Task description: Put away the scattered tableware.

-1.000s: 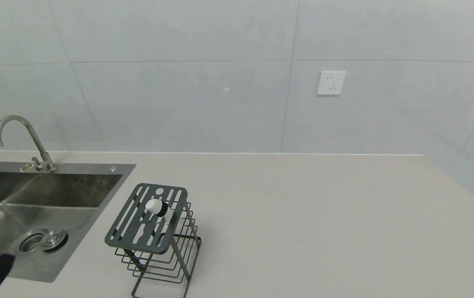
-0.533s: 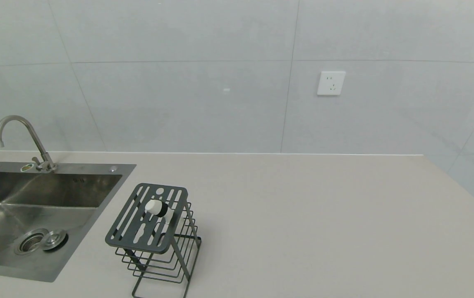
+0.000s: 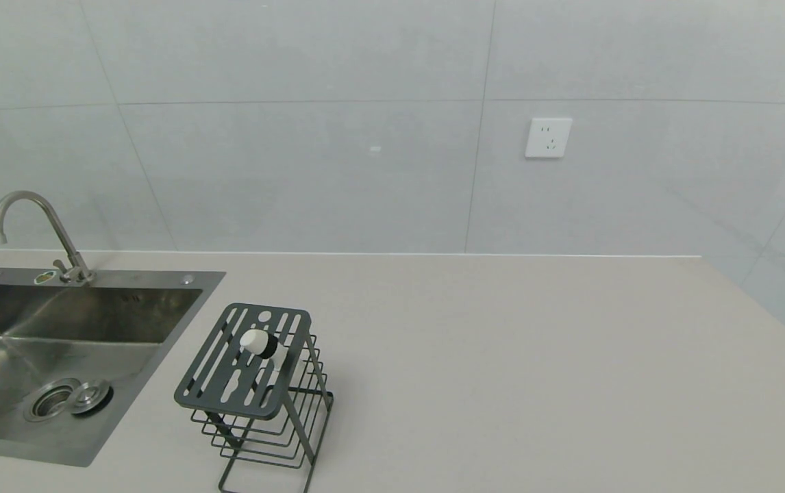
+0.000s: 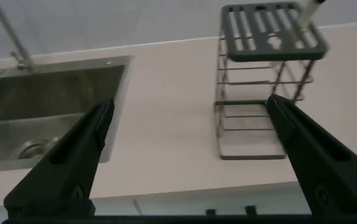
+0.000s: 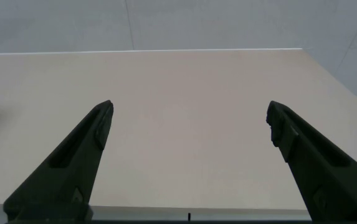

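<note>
1. Task item: a utensil with a white rounded handle and black collar (image 3: 258,342) stands in a slot of the dark grey slotted metal rack on a wire frame (image 3: 228,408). This is lower left of centre in the head view. Its long axis runs near upright, with the handle end uppermost and leaning slightly toward the sink side.
2. Left tool: the left gripper (image 4: 189,104) is released, fingers spread wide and holding nothing. The rack (image 4: 271,55) lies ahead of it and off toward the line of one finger, apart from it, with the white handle (image 4: 312,11) at the rack's top.
3. Right tool: the right gripper (image 5: 189,107) is likewise spread wide and holds nothing. It faces the beige stone countertop (image 5: 184,93).
4. Governing relation, as a judgement: the left arm is the nearer to the rack and utensil, so any further work there falls to it.
5. Surroundings: a stainless steel sink (image 3: 125,291) sits at the left edge of the head view, just beside the rack. It has a curved metal faucet (image 3: 22,205) and a round drain strainer (image 3: 67,398). A white wall socket (image 3: 549,137) is upper right of centre.
6. Obstruction: nothing stands between the left gripper and the rack. The sink edge is the nearest hazard.
7. Status, as a judgement: the utensil appears stowed. Whether other pieces remain elsewhere cannot be told.
</note>
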### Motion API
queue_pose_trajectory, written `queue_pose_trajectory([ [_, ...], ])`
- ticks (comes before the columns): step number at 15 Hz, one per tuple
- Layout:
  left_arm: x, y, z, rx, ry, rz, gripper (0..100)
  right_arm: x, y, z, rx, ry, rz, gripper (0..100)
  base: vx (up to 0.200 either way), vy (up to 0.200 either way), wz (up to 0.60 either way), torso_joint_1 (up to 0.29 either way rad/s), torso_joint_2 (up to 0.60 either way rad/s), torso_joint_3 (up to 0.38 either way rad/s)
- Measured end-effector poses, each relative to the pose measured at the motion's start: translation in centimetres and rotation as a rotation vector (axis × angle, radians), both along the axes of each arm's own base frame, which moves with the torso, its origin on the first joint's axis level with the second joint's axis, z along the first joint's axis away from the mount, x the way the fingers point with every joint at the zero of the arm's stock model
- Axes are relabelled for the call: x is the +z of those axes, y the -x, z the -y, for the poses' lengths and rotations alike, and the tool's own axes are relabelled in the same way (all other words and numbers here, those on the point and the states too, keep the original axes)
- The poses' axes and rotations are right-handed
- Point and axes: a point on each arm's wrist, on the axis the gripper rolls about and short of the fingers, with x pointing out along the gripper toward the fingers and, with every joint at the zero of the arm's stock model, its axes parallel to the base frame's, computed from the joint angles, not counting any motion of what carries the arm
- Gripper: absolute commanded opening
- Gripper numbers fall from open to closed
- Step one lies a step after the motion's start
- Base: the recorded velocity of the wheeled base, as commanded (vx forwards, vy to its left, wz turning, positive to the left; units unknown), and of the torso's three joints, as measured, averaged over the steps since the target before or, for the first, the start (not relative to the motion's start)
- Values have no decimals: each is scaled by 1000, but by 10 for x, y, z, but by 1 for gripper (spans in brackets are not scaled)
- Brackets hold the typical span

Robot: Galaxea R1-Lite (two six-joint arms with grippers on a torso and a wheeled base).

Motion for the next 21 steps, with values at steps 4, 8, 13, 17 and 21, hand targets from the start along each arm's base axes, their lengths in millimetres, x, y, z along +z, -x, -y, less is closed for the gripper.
queue_pose_trajectory([
  [4, -1, 0, 0, 1, 80, -6, 100, 0, 0, 0, 1, 2, 0, 100, 0, 0, 0, 0, 0, 0],
  [8, -1, 0, 0, 0, 81, -6, 100, 0, 0, 0, 1, 2, 0, 100, 0, 0, -450, 2, 5, -1],
  [13, -1, 0, 0, 0, 81, -7, 100, 0, 0, 0, 2, 2, 0, 100, 0, 0, -360, 5, 2, 2],
  [17, -1, 0, 0, 0, 81, -6, 100, 0, 0, 0, 1, 2, 0, 100, 0, 0, 0, 0, 0, 0],
  [21, -1, 0, 0, 0, 81, -6, 100, 0, 0, 0, 0, 3, 0, 100, 0, 0, 0, 0, 0, 0],
])
